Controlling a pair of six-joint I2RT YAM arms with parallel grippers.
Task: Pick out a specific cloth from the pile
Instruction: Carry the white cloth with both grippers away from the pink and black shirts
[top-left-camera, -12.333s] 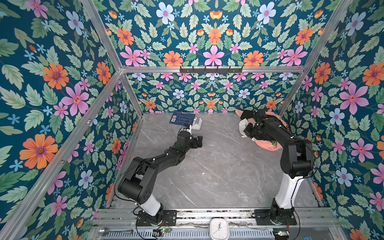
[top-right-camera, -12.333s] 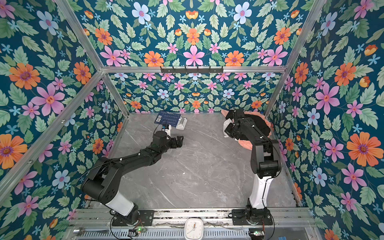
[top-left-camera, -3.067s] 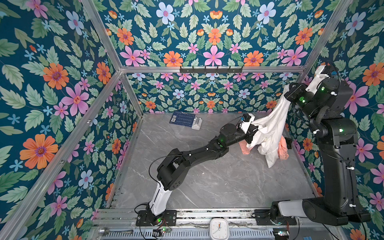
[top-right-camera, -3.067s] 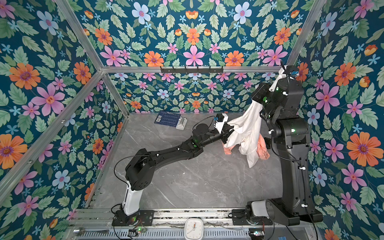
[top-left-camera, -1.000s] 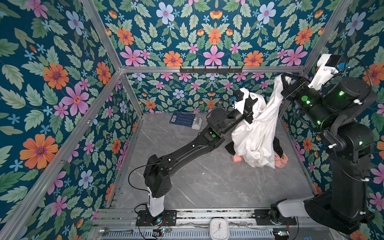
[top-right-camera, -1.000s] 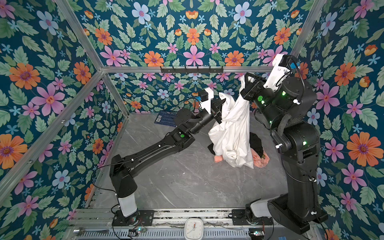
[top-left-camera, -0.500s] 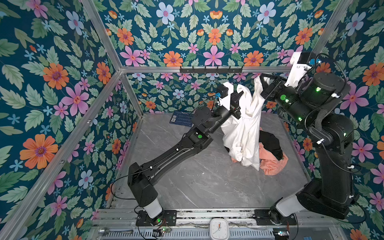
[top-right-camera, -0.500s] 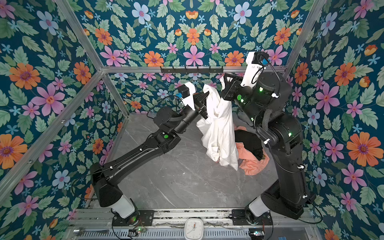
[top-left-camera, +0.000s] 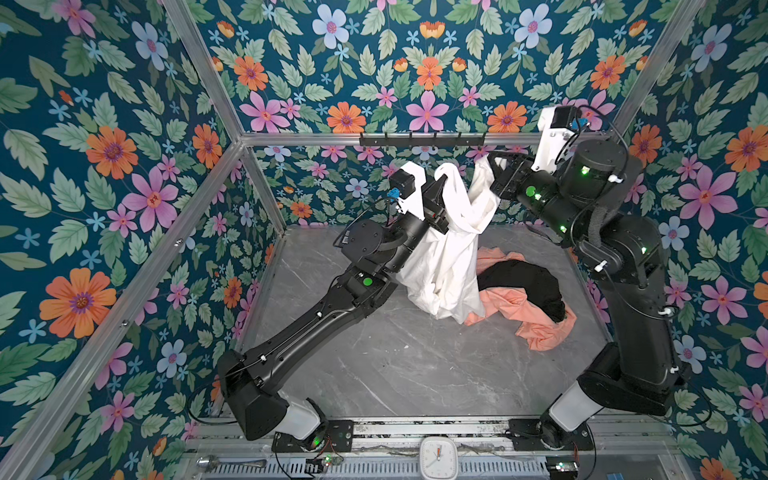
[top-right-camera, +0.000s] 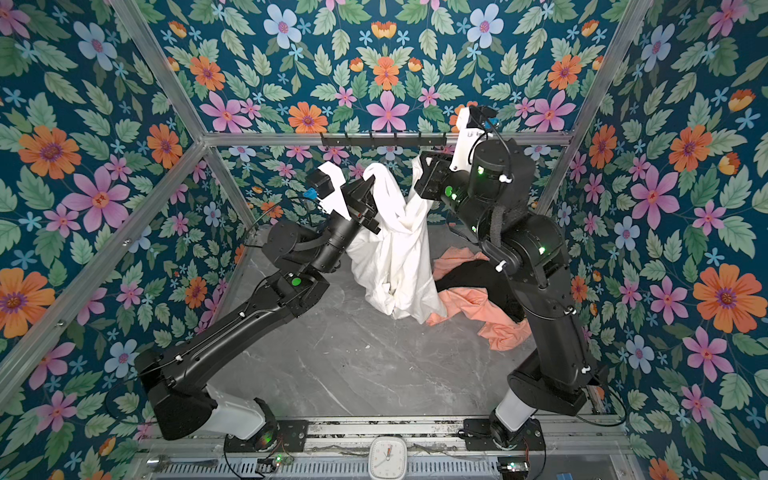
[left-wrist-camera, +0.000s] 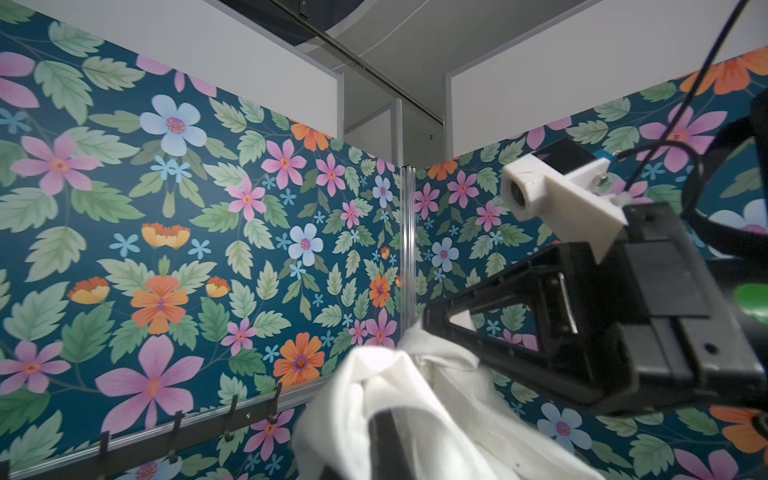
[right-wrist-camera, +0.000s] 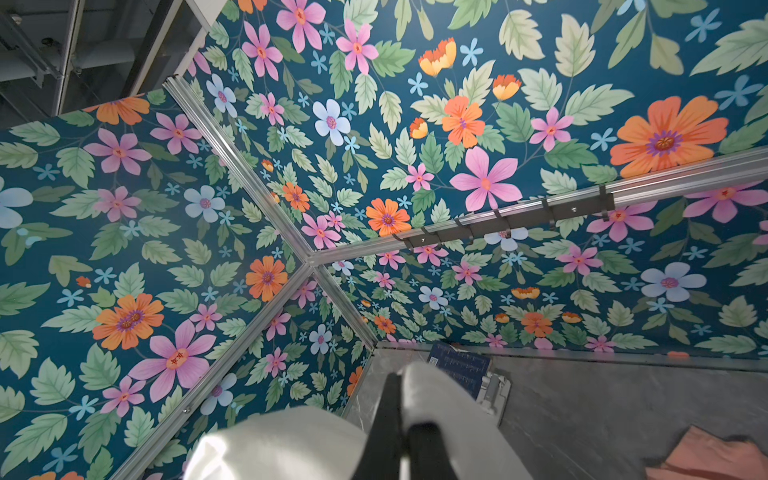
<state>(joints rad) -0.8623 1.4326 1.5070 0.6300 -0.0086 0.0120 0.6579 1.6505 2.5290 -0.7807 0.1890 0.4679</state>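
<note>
Left wrist view: the right gripper (left-wrist-camera: 434, 326) has its jaws pinched together on a bunched edge of the cloth (left-wrist-camera: 415, 390). The left gripper (left-wrist-camera: 384, 430), half buried in white folds, seems clamped on it likewise. In both top views the cloth hangs between the two grippers, high over the far middle of the tabletop (top-left-camera: 395, 365). Its hem is down beside the pile (top-left-camera: 536, 328) near the right edge, where the black garment (top-left-camera: 523, 278) lies on the peach garment (top-left-camera: 540, 332).
</note>
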